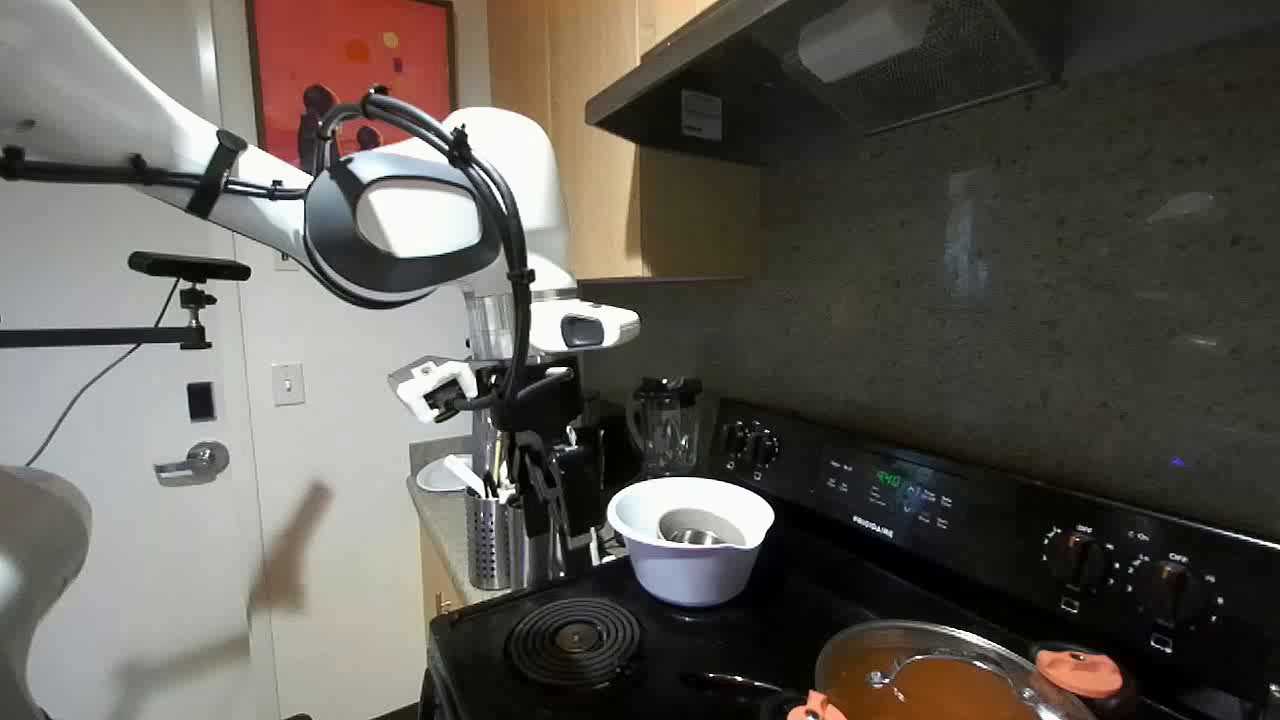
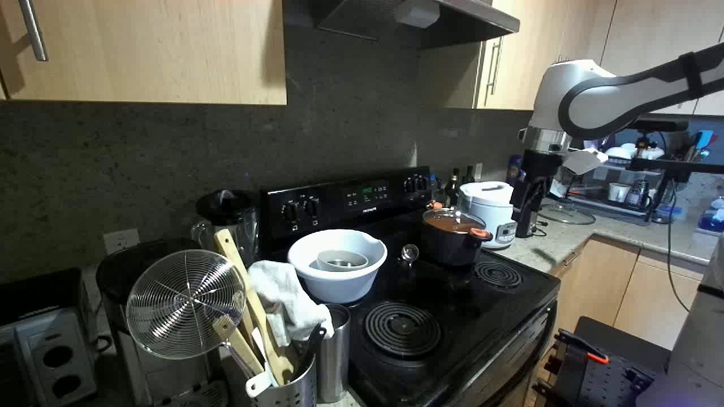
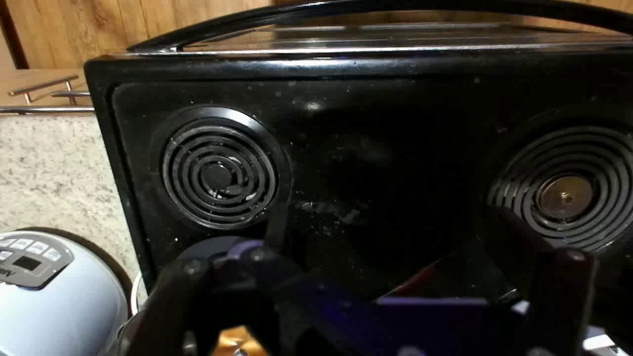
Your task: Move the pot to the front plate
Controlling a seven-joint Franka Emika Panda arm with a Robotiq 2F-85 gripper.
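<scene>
The pot [image 2: 447,246] is dark outside, with a clear glass lid, coppery orange-brown inside and orange handle ends. It stands on the stove's back burner beside the rice cooker. It is cut off at the lower right in an exterior view [image 1: 930,685]. In the wrist view an orange patch [image 3: 237,342] behind the gripper seems to be part of it. The front coil burners are bare: a small one [image 2: 498,274] in front of the pot and a larger one [image 2: 403,328]. My gripper [image 1: 560,522] points down above the stove, apart from the pot. Its fingers [image 3: 395,225] stand wide apart and hold nothing.
A white bowl-shaped vessel [image 2: 339,285] with a metal dish inside stands on the other back burner. The white rice cooker [image 2: 489,209] stands close beside the pot. A utensil holder [image 2: 288,390] is at the stove's side. The range hood [image 1: 830,70] hangs above.
</scene>
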